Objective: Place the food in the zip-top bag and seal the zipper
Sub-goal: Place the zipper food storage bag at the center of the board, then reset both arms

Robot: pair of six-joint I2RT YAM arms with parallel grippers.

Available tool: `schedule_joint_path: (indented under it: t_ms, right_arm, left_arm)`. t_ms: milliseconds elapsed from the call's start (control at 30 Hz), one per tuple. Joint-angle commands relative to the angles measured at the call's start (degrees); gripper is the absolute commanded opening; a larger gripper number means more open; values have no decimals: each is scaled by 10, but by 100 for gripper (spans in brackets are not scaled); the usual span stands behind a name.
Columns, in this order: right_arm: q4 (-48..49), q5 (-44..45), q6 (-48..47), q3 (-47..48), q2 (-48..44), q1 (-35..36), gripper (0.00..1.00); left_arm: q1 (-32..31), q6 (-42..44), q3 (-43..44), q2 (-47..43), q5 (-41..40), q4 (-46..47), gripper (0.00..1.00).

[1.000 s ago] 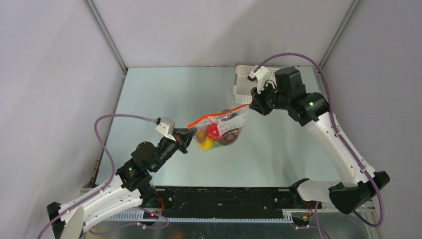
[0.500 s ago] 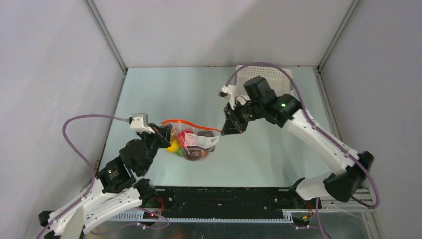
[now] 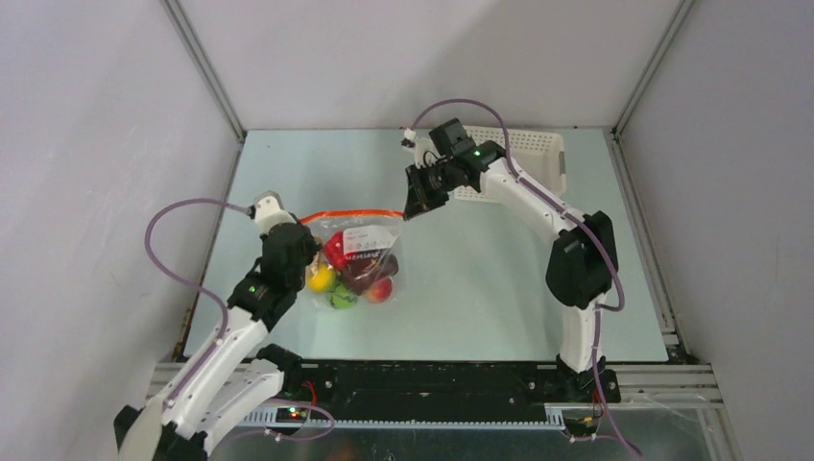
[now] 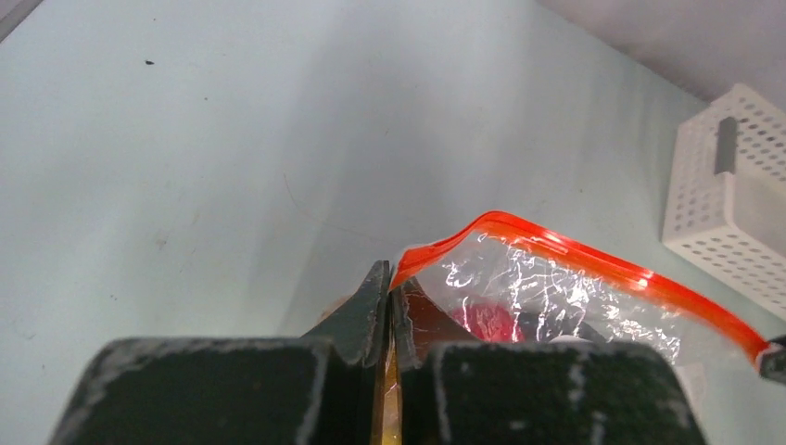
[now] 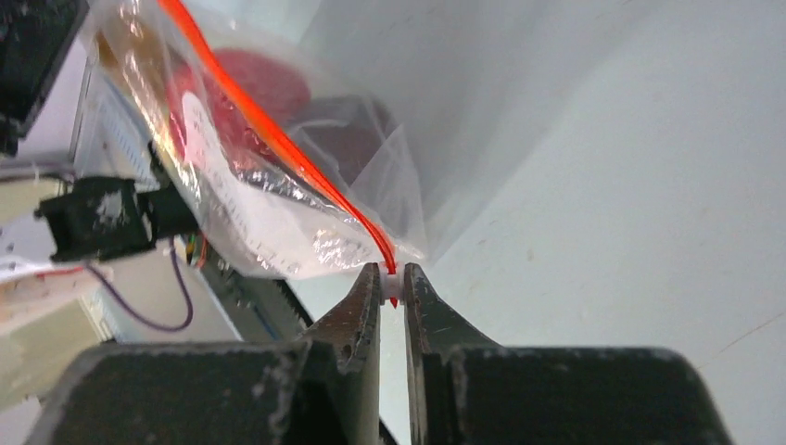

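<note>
The food [image 3: 350, 277] lies in the zip-top bag [image 3: 372, 236], the basket [image 3: 542, 146] behind and right.

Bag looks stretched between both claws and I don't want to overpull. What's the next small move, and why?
Probably release the left claw: toy fruits are inside the zip-top bag, and the zipper looks like one closed line from that claw to the white slider in the right claw.

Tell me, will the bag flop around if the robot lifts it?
Probably yes. The bag is thin, crinkly plastic and its zipper curves between the left gripper and right gripper pinching its ends, so it looks floppy. The fruits bunch together away from the zipper, so it would likely hang bottom-heavy and swing.
</note>
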Motion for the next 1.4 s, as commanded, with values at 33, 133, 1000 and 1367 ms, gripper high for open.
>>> schedule_joint_path:
  t_ms: [33,133,1000,1367]
  right_arm:
    - [81,56,62,69,55,-31,6]
    - [109,49,78,96,93,-47,9]
    - [251,213,111,-258,-286,-148,100]
    - [162,408,108,-456,-506,-189,99]
  left_arm:
    - [51,43,37,84,48,92,8]
    - [73,55,47,145,68,124,13]
    - [133,-60,6,-121,217,-4,100]
    - [133,-73,8,-225,152,-194,100]
